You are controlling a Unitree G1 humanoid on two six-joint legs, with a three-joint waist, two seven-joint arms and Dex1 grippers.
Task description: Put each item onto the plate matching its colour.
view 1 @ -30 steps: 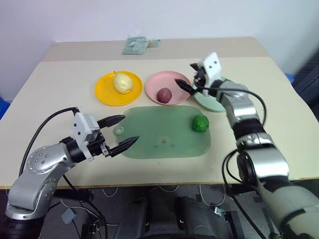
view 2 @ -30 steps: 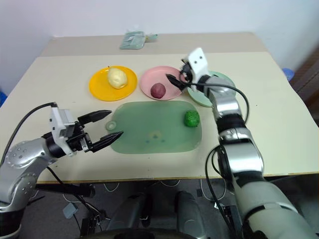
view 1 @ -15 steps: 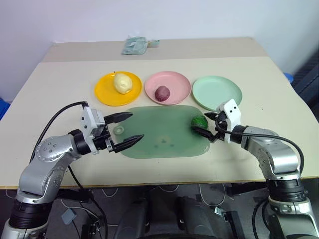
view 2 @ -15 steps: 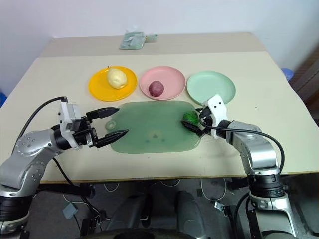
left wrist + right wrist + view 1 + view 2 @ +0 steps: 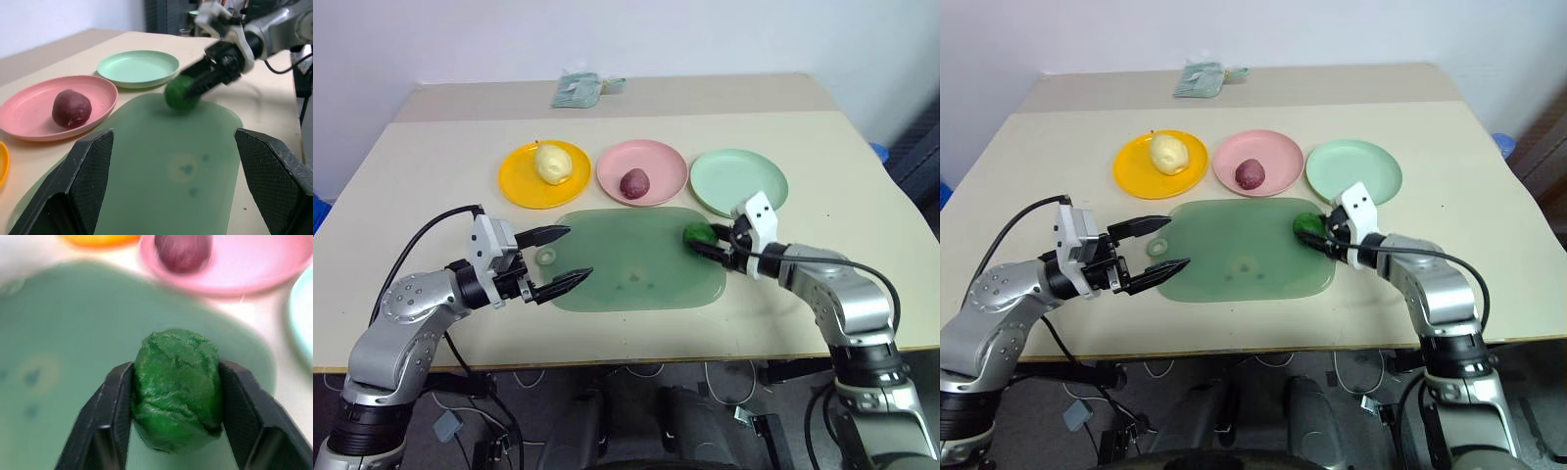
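The bumpy green ball (image 5: 176, 382) sits between the two black fingers of my right gripper (image 5: 703, 241), which is shut on it at the far right corner of the green mat (image 5: 626, 269). Just beyond it lies the mint green plate (image 5: 744, 184), bare. The dark red-purple fruit (image 5: 634, 183) rests on the pink plate (image 5: 668, 166). The pale yellow pear (image 5: 553, 163) rests on the yellow plate (image 5: 516, 179). My left gripper (image 5: 578, 253) stands open and holds nothing, level over the mat's left end.
A folded pale green packet (image 5: 578, 88) lies at the table's far edge. The beige table (image 5: 431, 157) has bare room on both sides of the plates and in front of the mat.
My right arm came down from above the pink and green plates to the green ball, and its fingers closed on it. The left arm stayed put.
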